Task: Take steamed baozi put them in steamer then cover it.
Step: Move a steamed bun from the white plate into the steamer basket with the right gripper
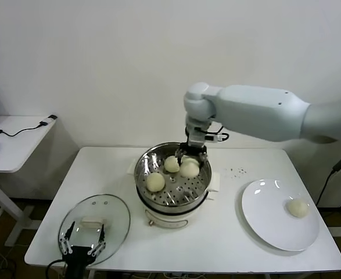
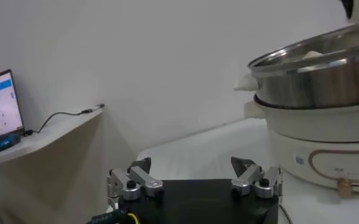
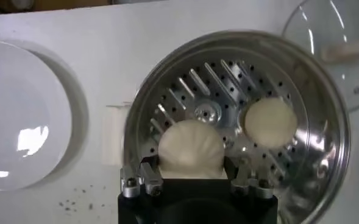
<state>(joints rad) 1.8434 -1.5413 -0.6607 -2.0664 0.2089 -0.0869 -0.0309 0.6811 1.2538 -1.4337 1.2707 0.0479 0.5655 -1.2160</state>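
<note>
The steamer stands mid-table with two baozi on its perforated tray. My right gripper reaches into its far side, shut on a third baozi; in the right wrist view that bun sits between the fingers just above the tray. The other two baozi lie beside it; one shows in the right wrist view. A fourth baozi lies on the white plate. The glass cover lies flat at the front left. My left gripper is open and empty over it.
The white plate is at the right of the table, also in the right wrist view. A side desk with a laptop and cables stands to the left. The left wrist view shows the steamer's side and my open left gripper.
</note>
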